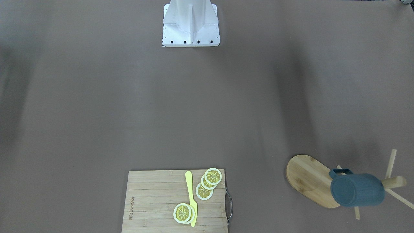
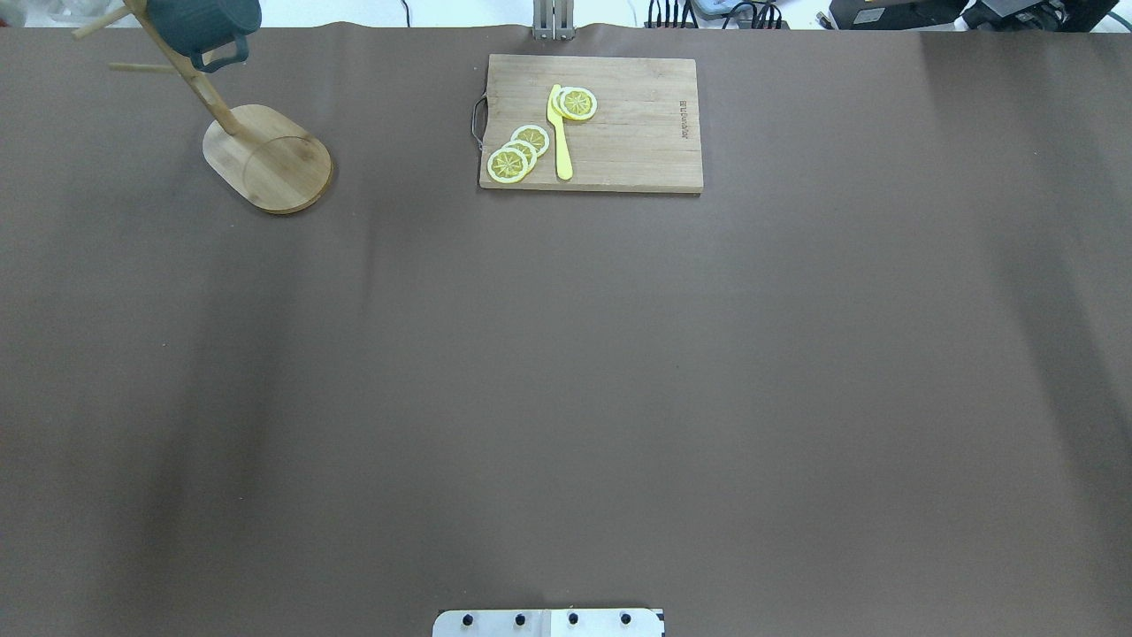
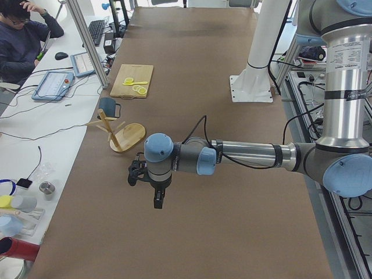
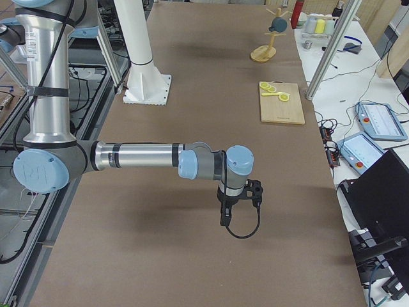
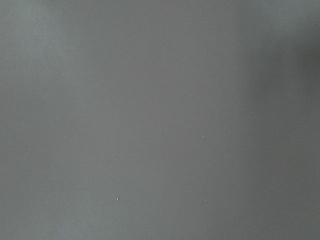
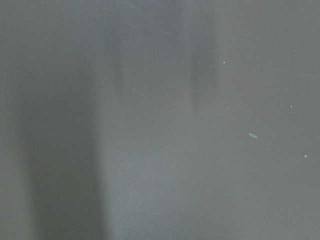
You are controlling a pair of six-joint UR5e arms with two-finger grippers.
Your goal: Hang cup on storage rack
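Note:
The dark teal cup (image 1: 357, 189) hangs on a peg of the bamboo storage rack (image 1: 307, 178), its mouth over the peg. Both also show in the overhead view at the far left corner, the cup (image 2: 199, 22) and the rack (image 2: 265, 159). My left gripper (image 3: 157, 199) shows only in the left side view, above bare table, well away from the rack (image 3: 128, 136). My right gripper (image 4: 225, 219) shows only in the right side view, far from the cup (image 4: 278, 24). I cannot tell whether either is open or shut. Both wrist views show only brown table surface.
A slatted bamboo cutting board (image 2: 619, 133) with lemon slices (image 2: 517, 152) and a yellow knife (image 2: 559, 133) lies at the far middle of the table. The white robot base (image 1: 190, 22) stands at the near edge. An operator (image 3: 23, 35) sits beside the table's far side.

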